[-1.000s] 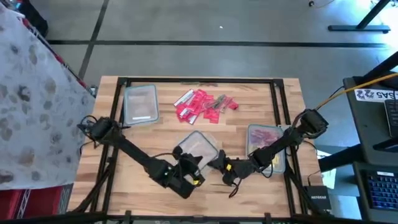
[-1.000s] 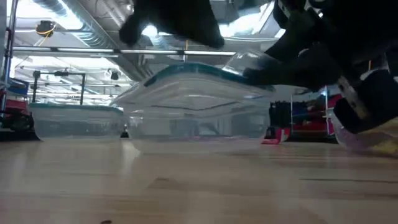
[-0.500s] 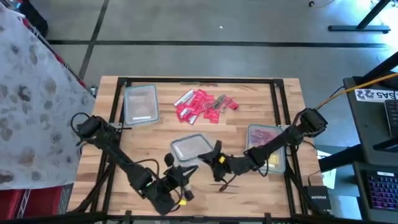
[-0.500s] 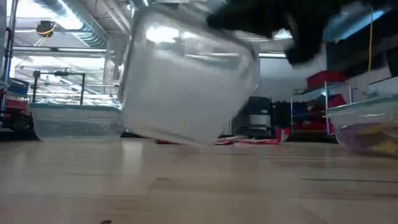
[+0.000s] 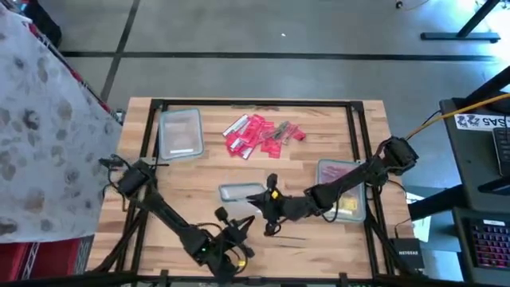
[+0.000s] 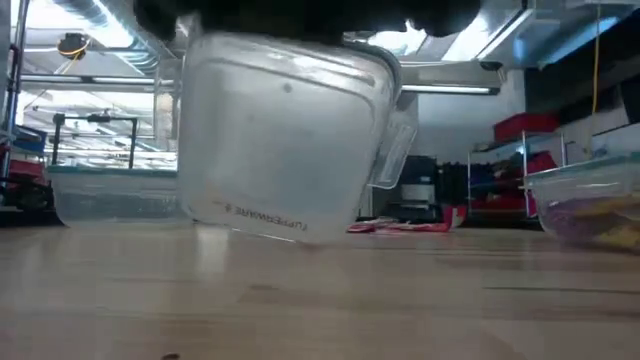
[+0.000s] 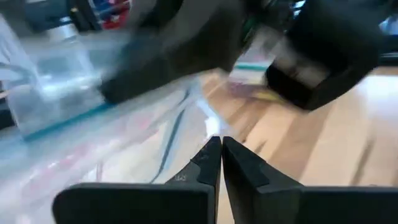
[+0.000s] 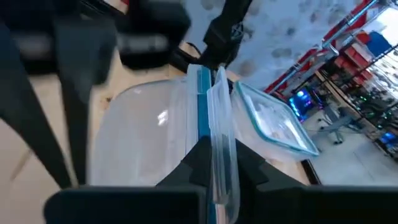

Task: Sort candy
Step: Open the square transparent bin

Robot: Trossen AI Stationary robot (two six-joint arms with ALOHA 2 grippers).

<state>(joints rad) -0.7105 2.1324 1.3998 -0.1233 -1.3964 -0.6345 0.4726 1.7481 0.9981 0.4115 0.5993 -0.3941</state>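
Observation:
The candy (image 5: 263, 134) lies in a loose red and pink pile on the far middle of the table, and shows low in the low view (image 6: 400, 226). A clear tub (image 5: 241, 192) stands tipped up at the table's middle. Its lower edge (image 6: 270, 228) is on the wood and its base faces the near side. My right gripper (image 5: 269, 195) is shut on the tub's rim. My left gripper (image 5: 241, 226) hovers near the front edge, just short of the tub, shut with nothing between its fingers (image 7: 211, 155). My right gripper pinches the tub's clear rim edge (image 8: 221, 134), beside the teal seal, between its two fingers. It comes from the table's right side, at the tub's upper part. The tub is tilted, with only its lower edge on the table.
A second clear tub (image 5: 180, 132) with a teal-edged lid sits at the far left. A third tub (image 5: 344, 190) at the right holds candy. Bare wood lies between the tipped tub and the near edge.
The middle tub lay flat a second ago and now stands tipped on one edge, base toward the near side. My right gripper has moved toward the table's left and up with the rim. My left gripper has drawn back from the tub toward the near edge.

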